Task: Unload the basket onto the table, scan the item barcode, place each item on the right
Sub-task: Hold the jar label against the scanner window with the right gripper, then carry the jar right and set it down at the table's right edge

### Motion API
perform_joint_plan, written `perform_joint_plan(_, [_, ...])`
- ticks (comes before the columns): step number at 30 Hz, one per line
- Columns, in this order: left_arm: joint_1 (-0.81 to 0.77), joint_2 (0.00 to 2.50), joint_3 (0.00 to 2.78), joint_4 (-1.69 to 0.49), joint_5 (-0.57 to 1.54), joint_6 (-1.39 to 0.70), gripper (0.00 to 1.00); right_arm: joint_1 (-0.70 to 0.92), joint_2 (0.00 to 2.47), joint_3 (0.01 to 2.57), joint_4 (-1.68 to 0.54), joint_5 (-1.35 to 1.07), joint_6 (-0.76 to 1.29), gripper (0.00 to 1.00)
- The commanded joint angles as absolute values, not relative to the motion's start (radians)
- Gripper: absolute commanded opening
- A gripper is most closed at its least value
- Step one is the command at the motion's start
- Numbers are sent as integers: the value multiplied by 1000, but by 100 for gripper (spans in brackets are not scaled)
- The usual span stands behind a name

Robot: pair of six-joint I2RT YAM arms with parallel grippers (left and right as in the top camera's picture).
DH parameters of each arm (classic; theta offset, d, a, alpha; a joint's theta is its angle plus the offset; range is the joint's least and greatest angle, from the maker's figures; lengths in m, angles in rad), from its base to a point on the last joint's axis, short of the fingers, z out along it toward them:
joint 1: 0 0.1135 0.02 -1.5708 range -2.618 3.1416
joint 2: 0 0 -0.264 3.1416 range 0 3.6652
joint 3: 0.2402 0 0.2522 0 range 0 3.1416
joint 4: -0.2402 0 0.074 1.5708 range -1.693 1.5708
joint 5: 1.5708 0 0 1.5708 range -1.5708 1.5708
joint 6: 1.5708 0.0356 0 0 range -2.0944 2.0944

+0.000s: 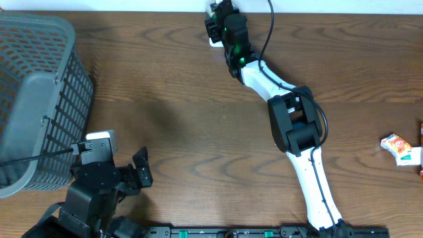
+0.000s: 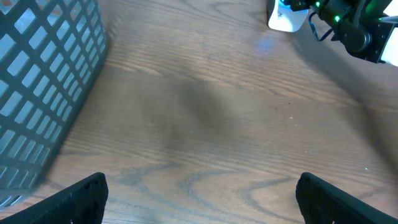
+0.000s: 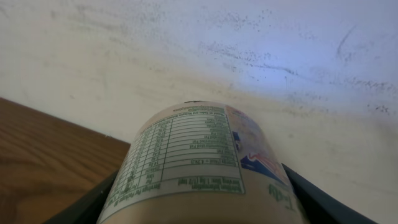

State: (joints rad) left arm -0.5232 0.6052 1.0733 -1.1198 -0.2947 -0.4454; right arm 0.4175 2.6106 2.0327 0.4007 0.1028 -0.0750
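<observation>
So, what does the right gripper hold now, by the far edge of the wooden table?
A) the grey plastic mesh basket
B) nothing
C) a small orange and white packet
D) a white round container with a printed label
D: the right wrist view shows the white round container with a printed label between the dark fingers of the right gripper.

Soft even light; foreground perhaps blurred
</observation>
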Motion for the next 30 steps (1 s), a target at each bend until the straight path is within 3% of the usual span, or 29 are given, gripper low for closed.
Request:
perform_joint_plan(1, [-516,607,1066,-1121,-308,-450,97,427,2616,2045,407,109,-115,49])
perform_joint_plan(14, [-516,607,1066,-1121,-308,-449,97,472,2439,2045,154,141,-122,49])
perform_joint_plan(20, [-516,607,1066,-1121,-308,-450,97,475,2236,2045,-232,178,-121,52])
perform_joint_plan(23, [-516,607,1066,-1121,-308,-450,97,466,2146,2045,-461,263,-120,46])
perform_joint_plan(30, [-516,607,1066,-1121,-308,-449,97,414,2041,2045,-946,272,-75,43])
